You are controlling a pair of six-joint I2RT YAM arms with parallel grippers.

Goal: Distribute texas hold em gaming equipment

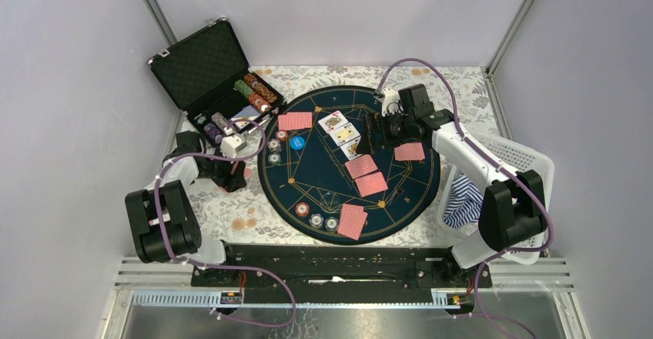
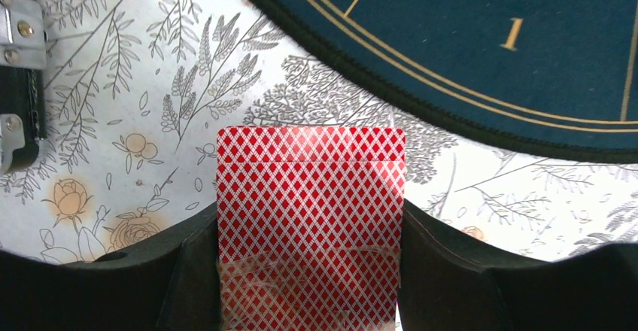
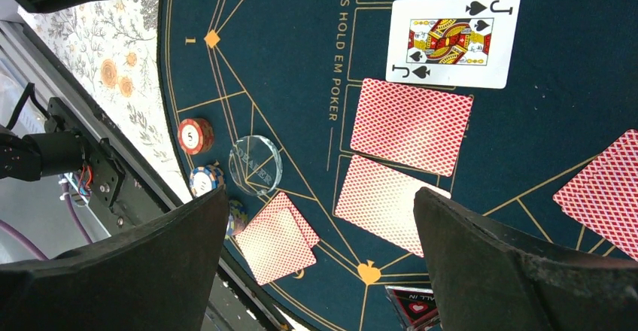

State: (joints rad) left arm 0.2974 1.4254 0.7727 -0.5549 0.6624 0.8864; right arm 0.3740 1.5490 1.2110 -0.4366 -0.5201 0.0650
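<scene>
Floral cloth covers the table [image 1: 231, 216], and dead centre lies one round dark blue mat [image 1: 323, 177] with gold lines. Back left, one black case [image 1: 202, 63] stands with its lid up. It has racked chips [image 1: 258, 91] inside, packed too tightly to count. Over on the right is one white basket [image 1: 531, 162] with a striped cloth [image 1: 462, 204] in it.

Two arms at the table! The left hand [image 2: 310, 233] is over the table just off the mat's left edge, clamped on a small stack of red-backed cards [image 2: 310, 180]. How many are in that stack, I cannot tell. The right hand [image 3: 320, 195] hovers over the right half of the mat beside the upturned cards, fingers spread wide, nothing between them.

On the mat there are three face-up cards [image 1: 344, 133] in a row, with the jack of spades [image 3: 453, 41] among them. Loose red backs [image 1: 371, 183] lie in five spots, and the near pair [image 3: 274, 237] is two cards overlapping.

For chips, it's three near chips [image 1: 316, 219] in a line at the mat's near edge and three left chips [image 1: 273, 145] at its left side. One blue disc [image 1: 297, 143] sits just beside those three, and one clear disc [image 3: 256, 165] lies near the line of three.
</scene>
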